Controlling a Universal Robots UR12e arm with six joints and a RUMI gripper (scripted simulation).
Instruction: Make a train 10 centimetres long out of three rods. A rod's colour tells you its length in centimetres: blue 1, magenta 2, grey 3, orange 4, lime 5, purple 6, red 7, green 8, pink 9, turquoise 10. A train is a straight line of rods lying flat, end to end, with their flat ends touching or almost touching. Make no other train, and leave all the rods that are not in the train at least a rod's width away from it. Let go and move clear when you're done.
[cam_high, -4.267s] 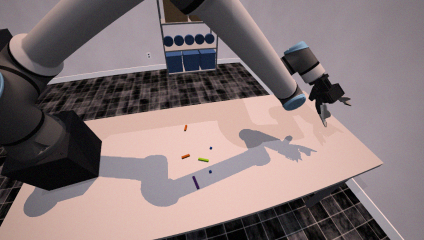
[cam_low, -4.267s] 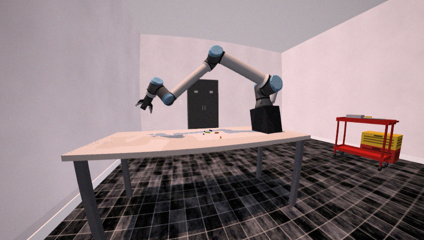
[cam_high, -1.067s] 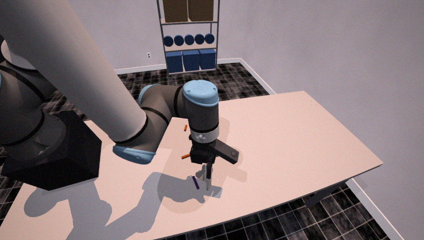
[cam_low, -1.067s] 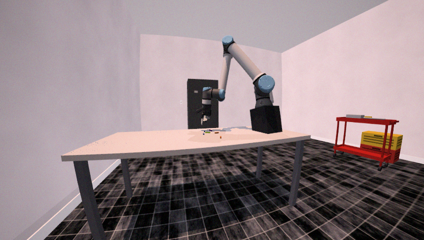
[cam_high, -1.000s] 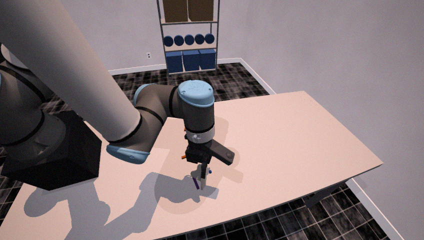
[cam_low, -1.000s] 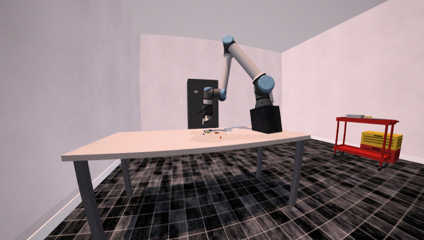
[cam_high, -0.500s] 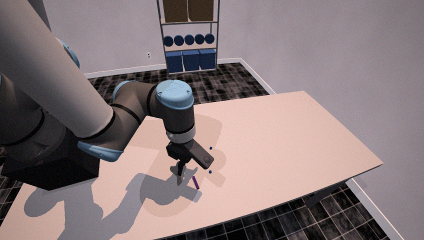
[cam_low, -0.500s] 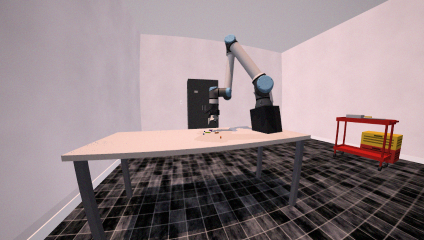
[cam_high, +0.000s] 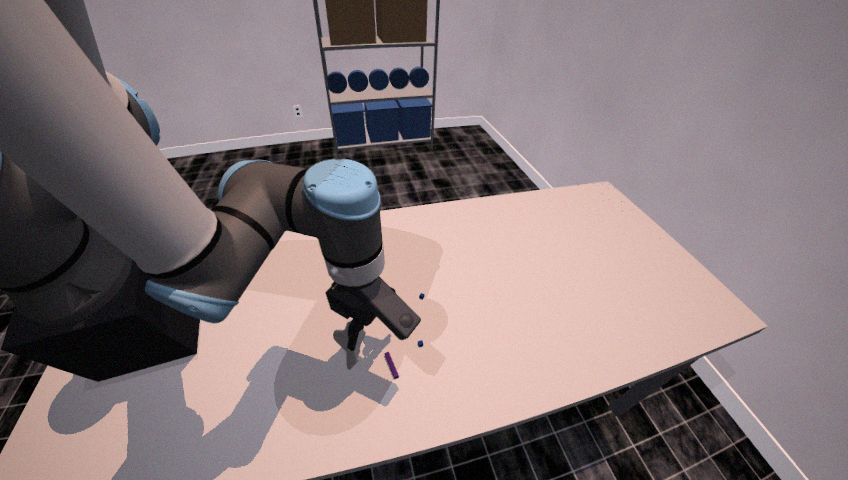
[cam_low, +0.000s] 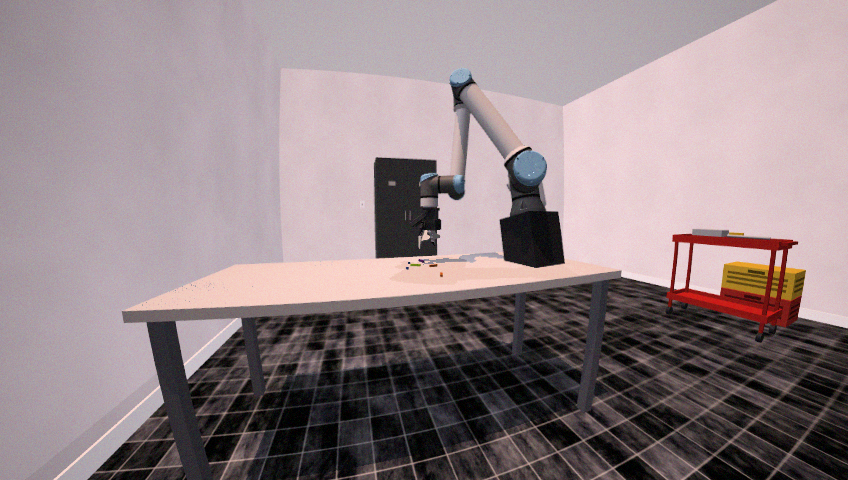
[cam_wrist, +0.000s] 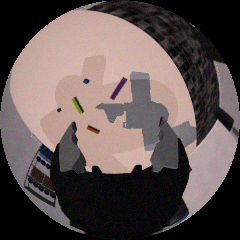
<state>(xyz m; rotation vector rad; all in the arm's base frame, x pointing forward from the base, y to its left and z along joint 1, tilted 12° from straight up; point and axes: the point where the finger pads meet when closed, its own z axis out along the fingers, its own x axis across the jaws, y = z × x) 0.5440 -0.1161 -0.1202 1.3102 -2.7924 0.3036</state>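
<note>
the pincer (cam_high: 360, 350) (cam_low: 427, 240) (cam_wrist: 117, 119) hangs spread and unladen over the table, probably lining up a first pick. ahead of it lie the purple rod (cam_high: 390, 365) (cam_wrist: 119, 88), the lime rod (cam_low: 415, 265) (cam_wrist: 78, 105) and two blue rods (cam_high: 421, 295) (cam_high: 420, 343) (cam_wrist: 86, 81) (cam_wrist: 59, 110), all apart, so no train exists.

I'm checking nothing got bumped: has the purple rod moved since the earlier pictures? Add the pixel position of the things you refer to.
No; the purple rod (cam_high: 390, 365) (cam_low: 421, 260) (cam_wrist: 119, 88) lies unmoved against the table (cam_high: 535, 267) (cam_low: 238, 291) (cam_wrist: 45, 45).
</note>
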